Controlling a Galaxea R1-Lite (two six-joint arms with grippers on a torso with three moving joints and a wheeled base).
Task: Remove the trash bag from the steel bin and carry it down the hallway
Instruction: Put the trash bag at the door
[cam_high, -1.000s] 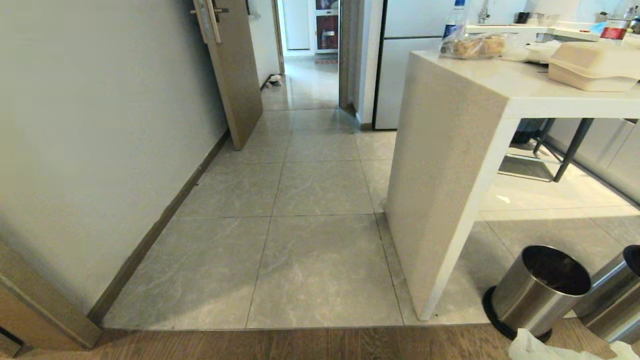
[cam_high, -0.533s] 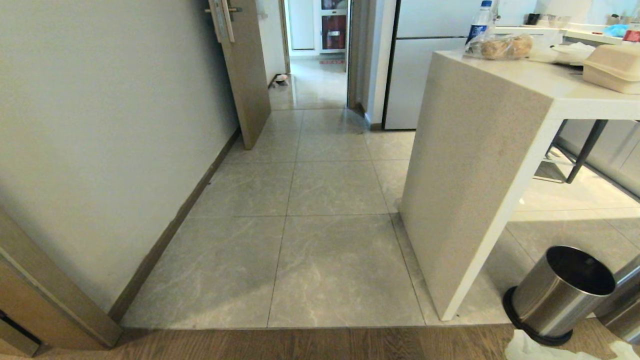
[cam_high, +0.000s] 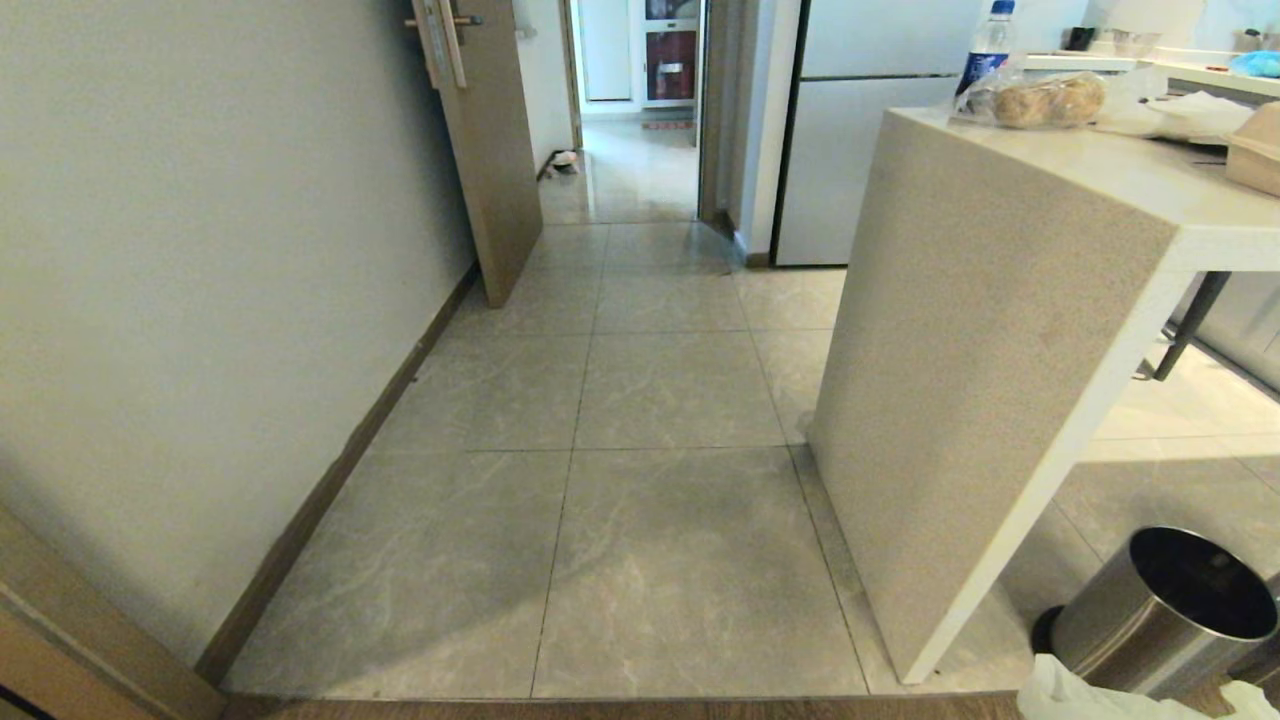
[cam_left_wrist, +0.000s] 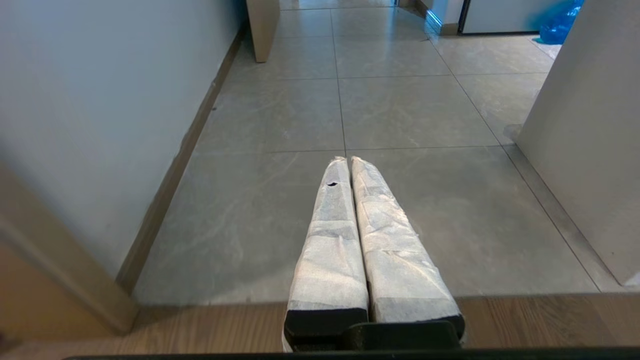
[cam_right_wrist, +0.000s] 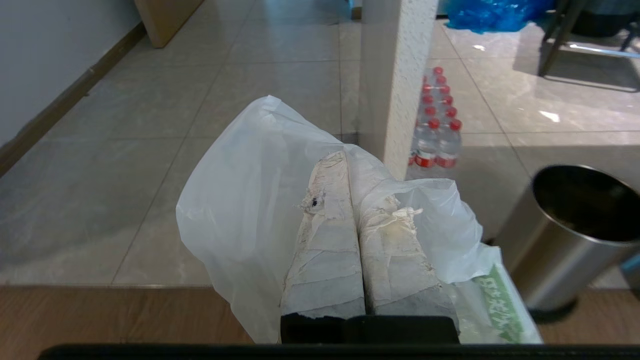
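Tabletop: white, carried bagged bread beside a blue-labelled bottle.
Door: brown, stood ajar.
Water bottles: red-capped, packed on floor.

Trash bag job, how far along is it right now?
Done: the trash bag is out of the steel bin, whose inside looks dark and bare. In hand: the right gripper is shut on the bag; the left gripper is shut with nothing in it. Left: the carry, since the hallway lies ahead.
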